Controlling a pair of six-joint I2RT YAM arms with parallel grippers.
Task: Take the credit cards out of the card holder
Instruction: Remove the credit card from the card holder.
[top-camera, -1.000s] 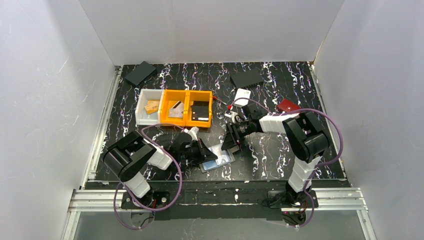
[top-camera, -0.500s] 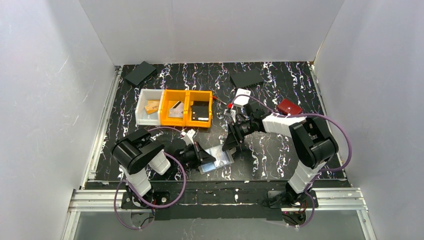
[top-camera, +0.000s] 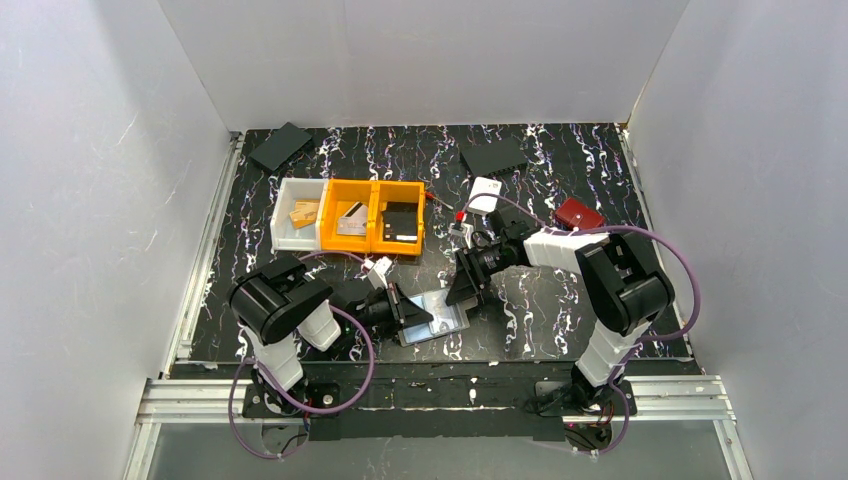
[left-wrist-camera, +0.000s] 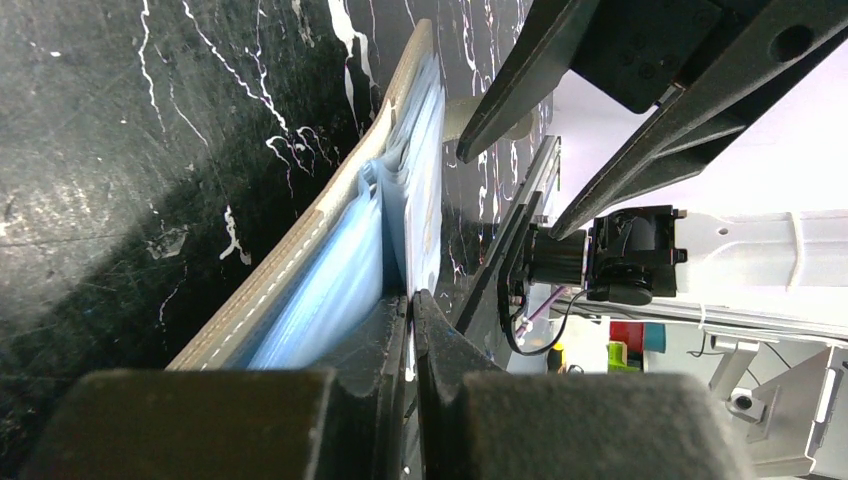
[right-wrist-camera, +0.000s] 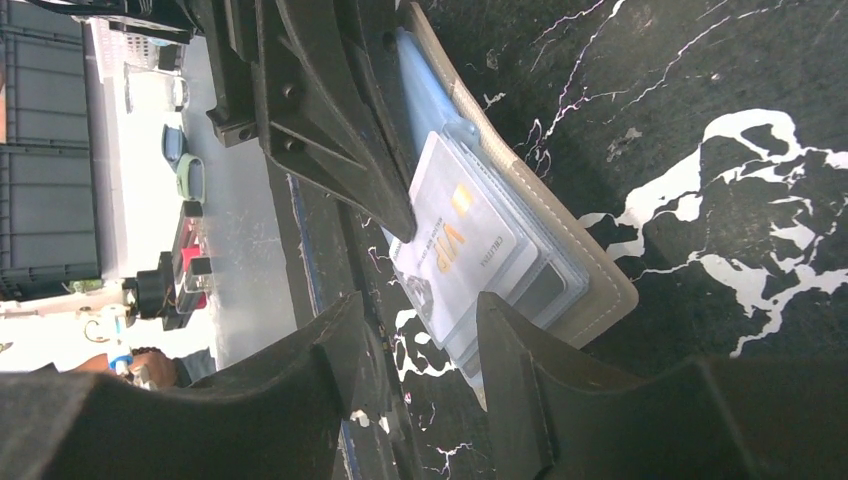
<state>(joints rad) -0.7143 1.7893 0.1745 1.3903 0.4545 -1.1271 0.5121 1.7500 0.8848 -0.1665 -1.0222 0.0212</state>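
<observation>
Near edge of the counter (top-camera: 540, 310), abt mid: the card holder (top-camera: 447, 316) lies open & flat, pale blue inner faces up, tan stitched rim round it. The credit cards (right-wrist-camera: 455, 250) sit stacked in its slots. The top one is silvery-white w/ "VIP" print & a gold chip, sticking partway out.

The left claw (left-wrist-camera: 411, 300) comes in low at the holder's left end. Its fingers are pressed together on the edge of that top card, pinching it as far as the left wrist view shows. The right claw (right-wrist-camera: 420, 310) is at the holder's right end, fingers partly open, gripping nothing; contact w/ the holder can't be told.

Further back, left of centre: a white bin (top-camera: 297, 228) w/ small tan bits, touching two orange bins (top-camera: 372, 215) in a row.

Right of centre: a small white case (top-camera: 486, 192), and a red wallet (top-camera: 578, 213) nearer the right edge.

By the far edge: a flat black pad (top-camera: 280, 146) near the far-left corner, and a second black pad (top-camera: 493, 157) right of mid.
</observation>
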